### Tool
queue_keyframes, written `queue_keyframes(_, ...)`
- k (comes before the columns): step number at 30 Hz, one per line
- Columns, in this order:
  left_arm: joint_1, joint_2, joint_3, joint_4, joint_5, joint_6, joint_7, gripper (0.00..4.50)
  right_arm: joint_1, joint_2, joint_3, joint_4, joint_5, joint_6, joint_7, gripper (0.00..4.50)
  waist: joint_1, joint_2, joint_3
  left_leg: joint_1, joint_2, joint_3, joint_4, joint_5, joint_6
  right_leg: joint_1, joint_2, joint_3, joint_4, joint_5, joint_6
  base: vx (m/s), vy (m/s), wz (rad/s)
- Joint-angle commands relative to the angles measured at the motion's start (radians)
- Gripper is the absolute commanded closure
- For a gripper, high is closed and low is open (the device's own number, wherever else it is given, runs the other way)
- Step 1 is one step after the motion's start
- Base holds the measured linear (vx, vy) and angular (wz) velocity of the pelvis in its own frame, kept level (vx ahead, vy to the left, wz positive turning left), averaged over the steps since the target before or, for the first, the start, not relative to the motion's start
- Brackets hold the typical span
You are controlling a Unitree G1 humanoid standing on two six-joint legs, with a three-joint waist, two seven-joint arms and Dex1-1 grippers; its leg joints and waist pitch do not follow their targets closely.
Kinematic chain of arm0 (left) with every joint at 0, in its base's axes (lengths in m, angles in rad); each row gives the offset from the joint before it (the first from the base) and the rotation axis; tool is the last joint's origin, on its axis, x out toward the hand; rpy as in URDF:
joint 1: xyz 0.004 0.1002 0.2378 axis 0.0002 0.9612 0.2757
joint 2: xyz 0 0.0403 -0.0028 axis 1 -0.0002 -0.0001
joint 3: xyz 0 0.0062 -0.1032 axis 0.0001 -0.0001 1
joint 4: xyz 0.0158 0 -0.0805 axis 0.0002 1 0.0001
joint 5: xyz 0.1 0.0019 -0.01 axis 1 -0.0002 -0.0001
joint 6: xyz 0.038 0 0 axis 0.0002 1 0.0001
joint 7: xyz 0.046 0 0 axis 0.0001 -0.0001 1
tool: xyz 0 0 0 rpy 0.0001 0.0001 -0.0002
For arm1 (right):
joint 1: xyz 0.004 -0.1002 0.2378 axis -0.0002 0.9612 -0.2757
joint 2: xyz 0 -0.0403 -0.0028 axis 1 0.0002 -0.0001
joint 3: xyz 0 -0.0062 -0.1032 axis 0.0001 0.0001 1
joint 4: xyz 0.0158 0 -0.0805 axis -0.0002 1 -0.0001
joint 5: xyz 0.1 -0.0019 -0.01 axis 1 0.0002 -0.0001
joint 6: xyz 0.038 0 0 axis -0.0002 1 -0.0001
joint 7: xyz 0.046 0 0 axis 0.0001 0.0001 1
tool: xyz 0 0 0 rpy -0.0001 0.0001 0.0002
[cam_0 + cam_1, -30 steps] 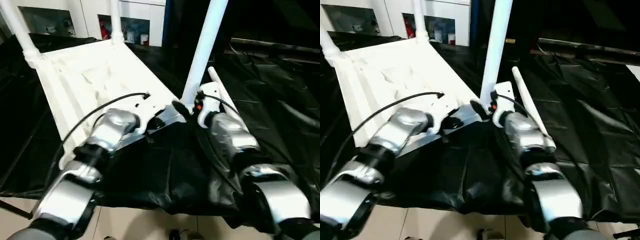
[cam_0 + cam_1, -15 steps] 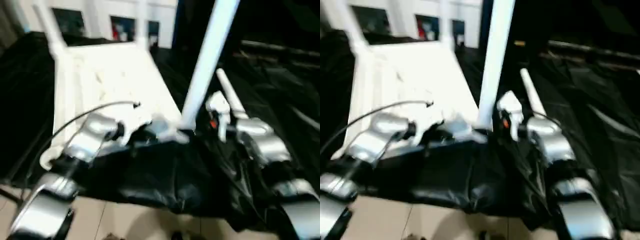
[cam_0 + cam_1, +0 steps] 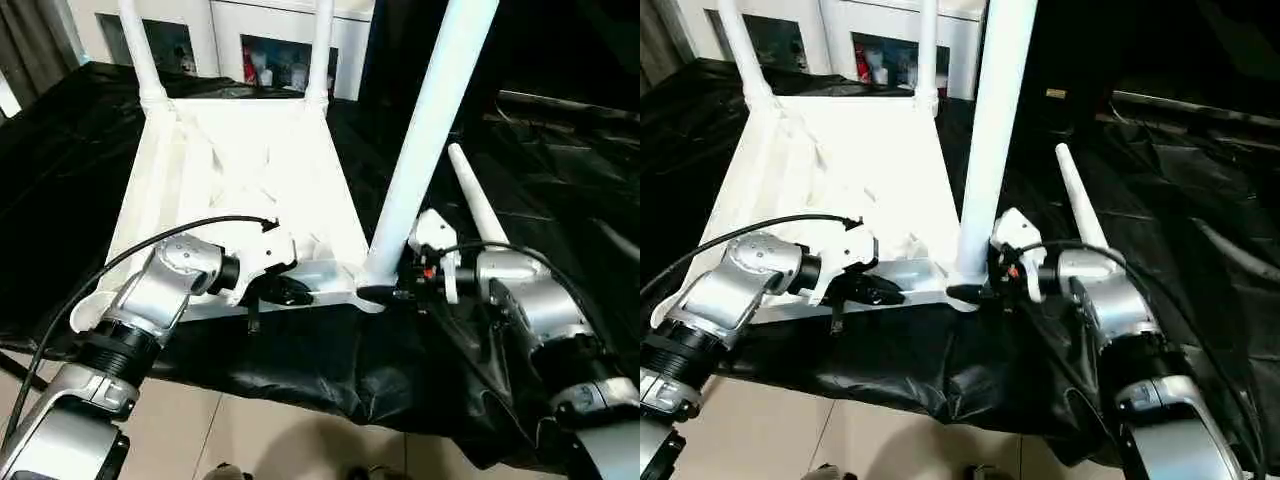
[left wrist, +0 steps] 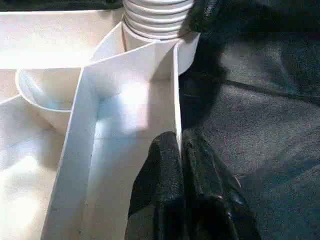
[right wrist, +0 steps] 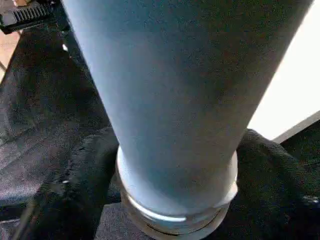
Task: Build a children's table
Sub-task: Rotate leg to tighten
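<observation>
While the tabletop [image 3: 235,170] lies underside-up on the black-draped table [image 3: 560,160], my left gripper [image 4: 182,165] pinches its near rim wall. My right gripper [image 5: 175,175] clamps the base of the upright leg [image 3: 430,130] standing in the near corner socket; a loose leg [image 3: 475,205] lies just beside it.

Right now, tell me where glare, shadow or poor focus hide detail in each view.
Left eye view: glare whitens the tabletop, blurring its ribs; folds of the black drape catch highlights. Left wrist view: a bright patch on the recess floor beside the rim wall, dark shadow beside the left gripper. Right wrist view: the upright leg is very close and soft, bluish in shade, between the right gripper's fingers.
</observation>
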Motion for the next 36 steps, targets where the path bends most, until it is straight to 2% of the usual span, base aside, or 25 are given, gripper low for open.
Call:
queue_keyframes(1, -0.014, -0.016, -0.004, -0.046, -0.037, -0.025, -0.020, 4.50, -0.002, -0.005, 0.006, -0.017, -0.008, 0.004, -0.004, 1.21, 0.002, 0.014, -0.084, 0.014, 0.021, -0.004, -0.062, -0.080, 0.069, 0.072, -0.044, 0.027, -0.039, 0.025, -0.310, 0.000, 0.000, 0.00)
queue_keyframes(7, -0.015, -0.017, -0.005, -0.044, -0.034, -0.023, -0.022, 4.50, 0.008, -0.003, 0.006, -0.027, 0.002, 0.012, -0.008, 1.66, 0.004, 0.014, -0.085, 0.013, 0.020, -0.005, -0.061, -0.078, 0.072, 0.074, -0.044, 0.026, -0.037, 0.029, -0.314, 0.000, 0.000, 0.00)
queue_keyframes(12, -0.016, -0.018, -0.004, -0.037, -0.031, -0.017, -0.017, 4.50, 0.021, 0.003, 0.007, -0.035, 0.007, 0.016, -0.009, 1.72, 0.004, 0.016, -0.086, 0.014, 0.020, -0.005, -0.059, -0.075, 0.072, 0.074, -0.043, 0.025, -0.035, 0.043, -0.318, 0.000, 0.000, 0.00)
queue_keyframes(14, -0.020, -0.033, 0.001, -0.023, -0.022, 0.002, 0.020, 4.50, 0.034, 0.021, -0.010, -0.034, 0.022, 0.031, -0.039, 1.73, 0.004, 0.016, -0.086, 0.013, 0.020, -0.005, -0.059, -0.070, 0.072, 0.075, -0.043, 0.025, -0.035, 0.049, -0.319, 0.000, 0.000, 0.00)
queue_keyframes(16, -0.038, -0.071, 0.013, 0.022, 0.001, 0.005, 0.105, 4.50, 0.043, 0.062, -0.041, 0.002, 0.017, 0.036, -0.146, 1.74, 0.003, 0.016, -0.085, 0.013, 0.019, -0.004, -0.059, -0.077, 0.070, 0.072, -0.043, 0.026, -0.038, 0.037, -0.317, 0.000, 0.000, 0.00)
queue_keyframes(19, -0.054, -0.102, 0.021, 0.057, 0.017, 0.012, 0.172, 4.50, 0.042, 0.102, -0.072, 0.045, 0.012, 0.029, -0.251, 1.74, -0.001, 0.014, -0.084, 0.014, 0.017, -0.009, -0.064, -0.126, 0.034, 0.073, -0.046, 0.025, -0.049, -0.062, -0.293, 0.000, 0.000, 0.00)
queue_keyframes(20, -0.063, -0.121, 0.024, 0.078, 0.027, 0.013, 0.211, 4.50, 0.039, 0.128, -0.094, 0.073, 0.012, 0.025, -0.322, 1.74, -0.002, 0.014, -0.085, 0.014, 0.017, -0.009, -0.063, -0.128, 0.028, 0.074, -0.048, 0.025, -0.048, -0.069, -0.288, 0.000, 0.000, 0.00)
queue_keyframes(21, -0.073, -0.140, 0.027, 0.100, 0.036, 0.014, 0.249, 4.50, 0.034, 0.154, -0.117, 0.102, 0.014, 0.023, -0.393, 1.74, -0.006, 0.019, -0.084, 0.012, 0.016, -0.010, -0.064, -0.133, 0.022, 0.072, -0.048, 0.027, -0.051, -0.084, -0.281, 0.000, 0.000, 0.00)
queue_keyframes(22, -0.084, -0.163, 0.030, 0.120, 0.041, 0.020, 0.283, 4.50, 0.028, 0.184, -0.140, 0.132, 0.019, 0.020, -0.465, 1.74, -0.010, 0.015, -0.083, 0.012, 0.014, -0.009, -0.064, -0.146, 0.013, 0.071, -0.046, 0.026, -0.056, -0.113, -0.270, 0.000, 0.000, 0.00)
queue_keyframes(23, -0.095, -0.185, 0.032, 0.140, 0.045, 0.027, 0.315, 4.50, 0.022, 0.210, -0.157, 0.159, 0.019, 0.011, -0.530, 1.74, -0.009, 0.021, -0.083, 0.014, 0.014, -0.012, -0.066, -0.156, 0.005, 0.071, -0.047, 0.026, -0.058, -0.133, -0.265, 0.000, 0.000, 0.00)
queue_keyframes(25, -0.115, -0.231, 0.031, 0.180, 0.055, 0.035, 0.373, 4.50, 0.009, 0.261, -0.181, 0.205, 0.019, -0.003, -0.638, 1.74, -0.015, 0.019, -0.081, 0.014, 0.012, -0.013, -0.068, -0.188, -0.011, 0.070, -0.046, 0.024, -0.066, -0.194, -0.246, 0.000, 0.000, 0.00)
queue_keyframes(26, -0.125, -0.258, 0.031, 0.202, 0.059, 0.041, 0.406, 4.50, 0.002, 0.290, -0.188, 0.226, 0.014, -0.015, -0.695, 1.74, -0.017, 0.025, -0.081, 0.016, 0.011, -0.013, -0.067, -0.201, -0.018, 0.066, -0.046, 0.025, -0.070, -0.221, -0.234, 0.000, 0.000, 0.00)
queue_keyframes(27, -0.141, -0.303, 0.029, 0.244, 0.069, 0.039, 0.460, 4.50, -0.014, 0.339, -0.192, 0.263, -0.002, -0.022, -0.781, 1.74, -0.022, 0.022, -0.080, 0.014, 0.009, -0.013, -0.068, -0.210, -0.020, 0.064, -0.043, 0.023, -0.075, -0.242, -0.223, 0.000, 0.000, 0.00)
queue_keyframes(30, -0.152, -0.334, 0.016, 0.278, 0.082, 0.023, 0.489, 4.50, -0.027, 0.378, -0.191, 0.291, -0.002, -0.029, -0.804, 1.74, -0.023, 0.020, -0.081, 0.012, 0.008, -0.016, -0.070, -0.226, -0.015, 0.066, -0.042, 0.021, -0.078, -0.272, -0.209, 0.000, 0.000, 0.00)
queue_keyframes(32, -0.157, -0.351, 0.014, 0.295, 0.086, 0.013, 0.503, 4.50, -0.032, 0.401, -0.193, 0.297, 0.001, -0.054, -0.785, 1.74, -0.022, 0.022, -0.082, 0.010, 0.008, -0.015, -0.069, -0.232, 0.002, 0.065, -0.043, 0.022, -0.082, -0.280, -0.197, 0.000, 0.000, 0.00)
queue_keyframes(34, -0.157, -0.354, 0.015, 0.296, 0.083, 0.001, 0.499, 4.50, -0.035, 0.406, -0.203, 0.292, 0.014, -0.069, -0.767, 1.04, -0.022, 0.022, -0.085, 0.010, 0.009, -0.015, -0.070, -0.234, 0.010, 0.064, -0.043, 0.021, -0.082, -0.283, -0.195, 0.000, 0.000, 0.00)
queue_keyframes(36, -0.155, -0.348, 0.016, 0.303, 0.081, -0.016, 0.483, 4.50, -0.042, 0.397, -0.199, 0.289, 0.013, -0.080, -0.744, 0.99, -0.022, 0.023, -0.087, 0.008, 0.010, -0.015, -0.070, -0.223, 0.020, 0.065, -0.043, 0.020, -0.078, -0.250, -0.206, 0.000, 0.000, 0.00)
